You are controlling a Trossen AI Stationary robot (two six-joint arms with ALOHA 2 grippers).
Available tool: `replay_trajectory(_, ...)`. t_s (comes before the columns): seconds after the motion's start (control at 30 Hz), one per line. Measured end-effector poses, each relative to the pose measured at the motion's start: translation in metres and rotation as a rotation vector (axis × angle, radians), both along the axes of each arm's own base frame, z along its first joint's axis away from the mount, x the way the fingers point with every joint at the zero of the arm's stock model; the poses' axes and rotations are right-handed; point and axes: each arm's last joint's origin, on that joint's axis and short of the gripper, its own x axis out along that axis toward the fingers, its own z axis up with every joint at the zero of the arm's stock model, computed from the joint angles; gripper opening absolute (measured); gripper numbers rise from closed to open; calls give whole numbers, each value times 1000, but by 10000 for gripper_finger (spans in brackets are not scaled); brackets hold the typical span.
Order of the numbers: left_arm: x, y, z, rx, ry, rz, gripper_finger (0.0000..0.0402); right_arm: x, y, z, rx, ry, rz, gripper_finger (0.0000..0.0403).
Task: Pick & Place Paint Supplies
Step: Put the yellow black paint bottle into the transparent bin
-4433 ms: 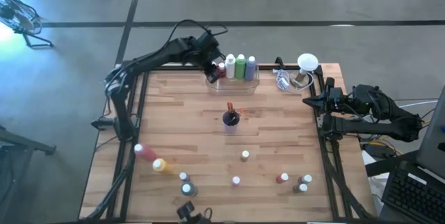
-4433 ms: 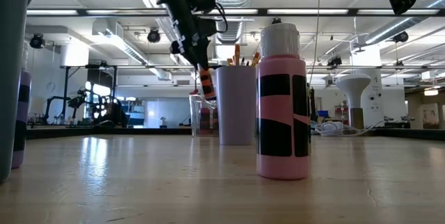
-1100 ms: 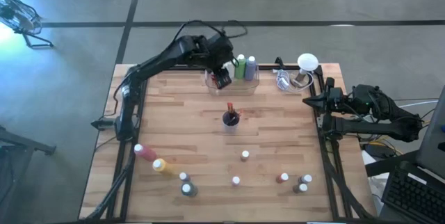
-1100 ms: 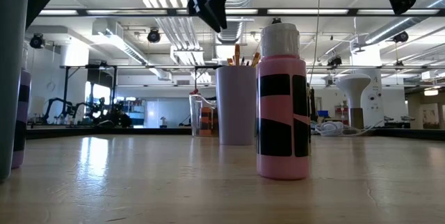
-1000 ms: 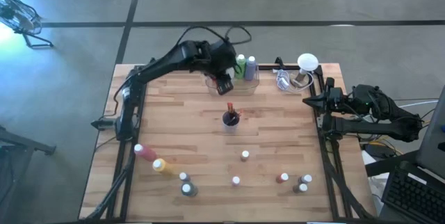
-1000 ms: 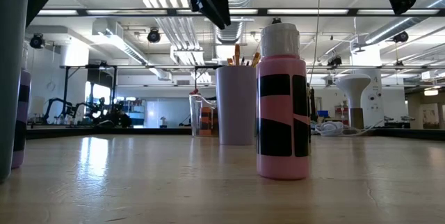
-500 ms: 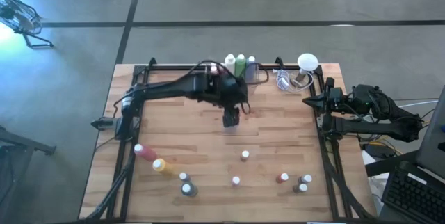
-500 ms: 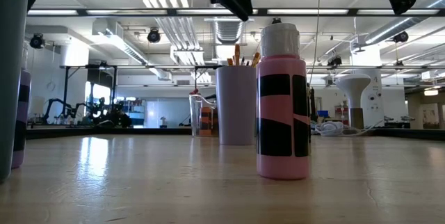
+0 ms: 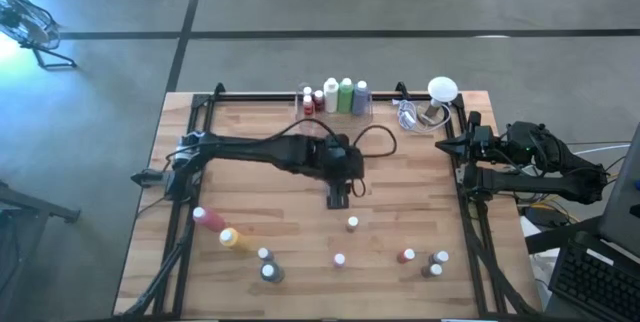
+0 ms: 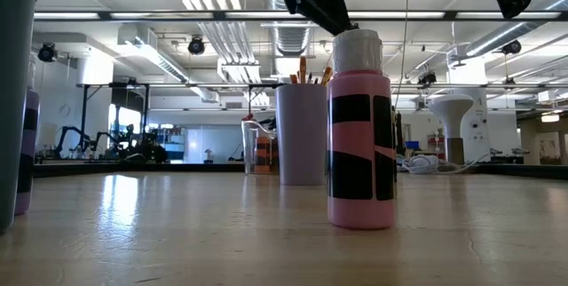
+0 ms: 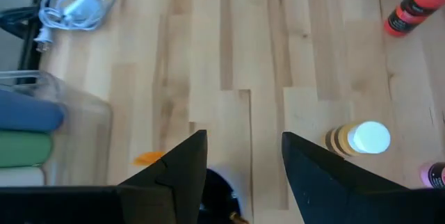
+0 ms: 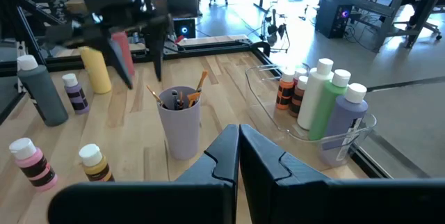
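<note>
We see the left end effector (image 9: pixel 338 200) spread, empty, above the brush cup (image 12: pixel 179 122); the right end effector (image 12: pixel 238 156) is pressed together.

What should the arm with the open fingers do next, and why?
Probably ease the left gripper toward the small white-capped bottle just ahead, then lower: its fingers are open and empty, and that bottle stands nearest. The right gripper waits at the table's edge.
</note>
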Motion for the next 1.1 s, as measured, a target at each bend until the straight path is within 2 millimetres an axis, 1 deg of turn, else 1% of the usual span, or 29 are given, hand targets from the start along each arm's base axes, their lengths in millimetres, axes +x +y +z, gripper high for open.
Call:
replay_trajectory(0.23, 2, -16, -31, -2, 40, -38, 190, 0, 0, 0, -1, 0, 0, 8)
replay_trajectory(0.43, 2, -32, -49, -8, 49, -66, 190, 0, 0, 0, 0, 0, 0, 8)
replay_trajectory(0.73, 4, -54, -68, -22, -11, -117, 190, 0, 0, 0, 0, 0, 0, 8)
replay_trajectory(0.97, 6, -58, -76, -141, -43, -132, 190, 0, 0, 0, -1, 0, 0, 8)
replay_trajectory(1.1, 5, -58, -81, -151, -26, -128, 191, 0, 0, 0, -1, 0, 0, 8)
